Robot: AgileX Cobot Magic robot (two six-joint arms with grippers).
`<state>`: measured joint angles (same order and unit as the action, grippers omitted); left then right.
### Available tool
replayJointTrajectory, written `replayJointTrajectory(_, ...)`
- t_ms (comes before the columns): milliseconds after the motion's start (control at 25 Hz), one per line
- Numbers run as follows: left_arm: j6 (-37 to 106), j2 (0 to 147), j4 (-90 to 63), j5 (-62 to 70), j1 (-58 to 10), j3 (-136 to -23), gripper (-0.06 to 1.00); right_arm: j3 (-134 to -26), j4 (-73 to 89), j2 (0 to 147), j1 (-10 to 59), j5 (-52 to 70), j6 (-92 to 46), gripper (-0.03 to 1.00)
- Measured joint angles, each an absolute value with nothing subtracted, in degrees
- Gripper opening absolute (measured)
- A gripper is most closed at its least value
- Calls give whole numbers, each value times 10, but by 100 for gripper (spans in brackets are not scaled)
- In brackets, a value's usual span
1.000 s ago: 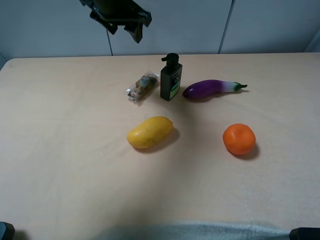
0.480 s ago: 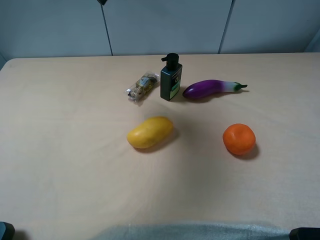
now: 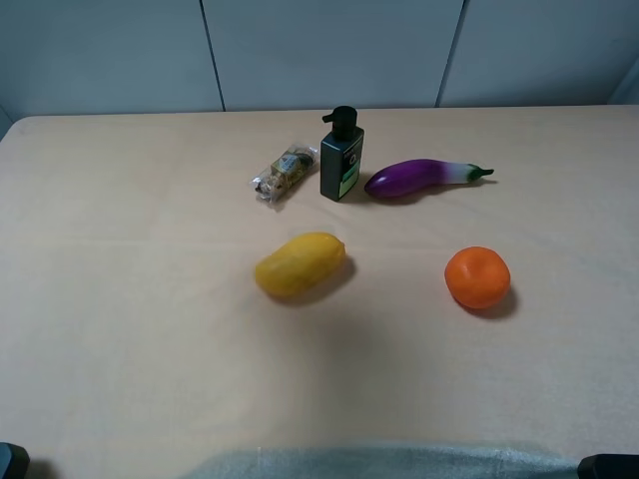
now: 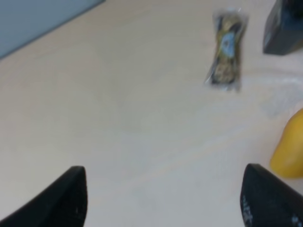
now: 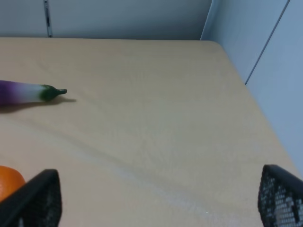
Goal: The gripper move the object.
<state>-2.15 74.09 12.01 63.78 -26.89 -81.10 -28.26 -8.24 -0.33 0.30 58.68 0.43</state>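
Observation:
The clear packet of gold-foil chocolates [image 3: 283, 173] lies on the table just left of the dark pump bottle [image 3: 341, 156]. It also shows in the left wrist view [image 4: 227, 50], with a blue label, well beyond my left gripper [image 4: 163, 196]. That gripper is open and empty, its two dark fingertips [image 4: 66, 196] spread wide over bare table. My right gripper [image 5: 156, 198] is open and empty too, its mesh-textured fingertips [image 5: 35, 198] far apart near the table's right side. Neither gripper shows in the exterior high view.
A yellow oval fruit [image 3: 300, 264] lies mid-table and shows in the left wrist view [image 4: 289, 151]. A purple eggplant [image 3: 424, 177] lies right of the bottle, its stem end in the right wrist view [image 5: 28, 92]. An orange [image 3: 477, 276] sits right.
The left arm's gripper, seen at the top of the exterior high view one second ago, has gone up out of that view. The objects on the table have not moved.

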Motion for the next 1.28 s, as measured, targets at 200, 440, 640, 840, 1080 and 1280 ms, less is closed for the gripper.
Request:
replayJointTrajectory(200, -32, 628, 121, 637, -191, -690, 74, -283, -82, -3, 3, 587, 4, 63)
replayJointTrajectory(440, -33, 482, 124, 636, -85, -564, 74, -283, -82, -3, 3, 587, 4, 63)
replayJointTrajectory(640, -34, 348, 124, 635, -60, -470, 74, -283, -82, -3, 3, 587, 4, 63)
replayJointTrajectory(840, -48, 240, 124, 628, -60, -402, 74, -283, -82, -3, 3, 587, 4, 63)
replayJointTrajectory(1080, -62, 128, 124, 614, -59, -328, 74, -283, -82, -3, 3, 587, 4, 63)
replayJointTrajectory(1280, -88, 67, 122, 614, -59, -286, 74, -283, -82, -3, 3, 587, 4, 63)
